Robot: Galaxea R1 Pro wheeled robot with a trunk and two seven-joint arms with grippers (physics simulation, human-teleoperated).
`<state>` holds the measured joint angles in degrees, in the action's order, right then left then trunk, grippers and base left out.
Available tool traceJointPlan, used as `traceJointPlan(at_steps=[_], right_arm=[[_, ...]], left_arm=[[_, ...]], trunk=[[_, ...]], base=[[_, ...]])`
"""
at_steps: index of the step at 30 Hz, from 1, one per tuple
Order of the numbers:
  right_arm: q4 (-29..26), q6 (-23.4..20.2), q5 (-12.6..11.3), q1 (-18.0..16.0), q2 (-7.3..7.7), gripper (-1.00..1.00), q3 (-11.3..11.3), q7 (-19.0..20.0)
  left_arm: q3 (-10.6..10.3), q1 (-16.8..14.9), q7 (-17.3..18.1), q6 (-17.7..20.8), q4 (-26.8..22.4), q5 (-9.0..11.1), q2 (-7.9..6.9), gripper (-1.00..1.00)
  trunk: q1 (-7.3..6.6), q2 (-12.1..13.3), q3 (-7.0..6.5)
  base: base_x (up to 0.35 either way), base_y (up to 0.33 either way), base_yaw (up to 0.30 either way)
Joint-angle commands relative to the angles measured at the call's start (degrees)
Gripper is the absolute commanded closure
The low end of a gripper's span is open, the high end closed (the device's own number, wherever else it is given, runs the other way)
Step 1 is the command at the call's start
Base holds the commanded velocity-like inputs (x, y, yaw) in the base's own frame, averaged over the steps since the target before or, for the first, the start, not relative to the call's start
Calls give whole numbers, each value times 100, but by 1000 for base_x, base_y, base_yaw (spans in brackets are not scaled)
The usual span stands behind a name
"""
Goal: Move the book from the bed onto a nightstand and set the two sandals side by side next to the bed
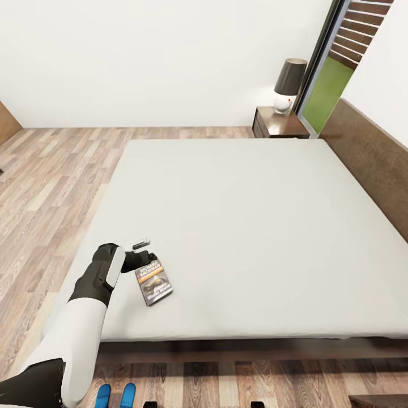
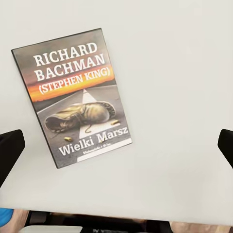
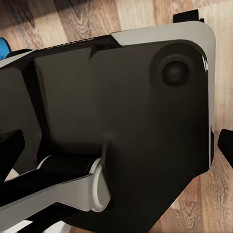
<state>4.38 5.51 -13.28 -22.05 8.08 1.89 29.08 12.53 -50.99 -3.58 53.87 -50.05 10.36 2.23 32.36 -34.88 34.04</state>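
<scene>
Now the book (image 1: 154, 282) lies flat on the bed (image 1: 255, 226), near its front left corner. Just above it the left gripper (image 2: 116, 145) hovers with fingers spread wide. The right gripper is open and empty.

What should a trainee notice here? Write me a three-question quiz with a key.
1. True or false: the book lies on the nightstand.
2. The left pincer is: A) open, by the book; B) shut on the book; C) shut on a sandal.
3. Fill in: the blue sandals lie on the ____.
Key: 1 false, it lies on the bed; 2 A; 3 floor.
</scene>
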Motion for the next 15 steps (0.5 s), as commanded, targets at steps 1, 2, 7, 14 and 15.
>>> traceJointPlan(at_steps=[1,2,7,14,15], right_arm=[[28,38,-43,-10,1,-100,22,30],[28,38,-43,-10,1,-100,22,31],[28,38,-43,-10,1,-100,22,31],[28,38,-36,-10,1,-100,22,32],[28,38,-35,-10,1,-100,22,32]], left_arm=[[18,-3,-38,26,-5,53,6,-100],[16,-3,-38,26,-5,53,6,-100],[14,-5,-38,26,-5,55,6,-100],[13,-2,-38,27,-5,56,6,-100],[13,-3,-38,27,-5,55,6,-100]], trunk=[[1,-7,15],[1,-7,24],[1,-7,69],[1,-7,131],[1,-7,140]], base=[[0,0,0],[0,0,0],[0,0,0],[0,0,0],[0,0,0]])
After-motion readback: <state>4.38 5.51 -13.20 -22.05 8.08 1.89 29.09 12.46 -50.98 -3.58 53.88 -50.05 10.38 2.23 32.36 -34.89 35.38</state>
